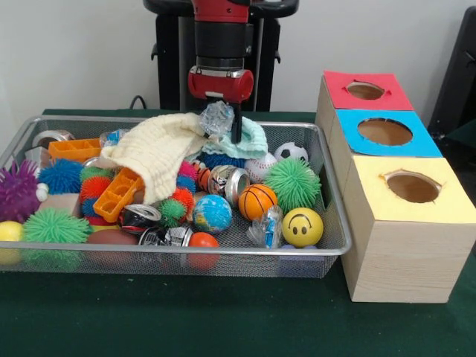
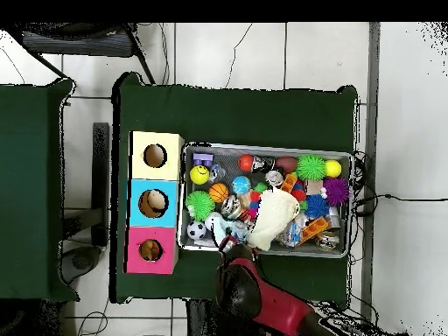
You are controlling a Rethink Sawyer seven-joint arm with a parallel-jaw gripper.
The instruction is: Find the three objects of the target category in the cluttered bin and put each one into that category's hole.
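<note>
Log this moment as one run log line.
gripper: over bin's far side, shut on crumpled wrapper | cloth: draped on clutter | red hole: not yet reached

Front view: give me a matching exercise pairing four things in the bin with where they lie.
Things:
1. smiley ball
2. purple spiky ball
3. soccer ball
4. cloth

Places:
A. far side, right of the gripper
B. near right corner
C. left end
D. draped over the middle clutter

Pairs: 1-B, 2-C, 3-A, 4-D
</note>
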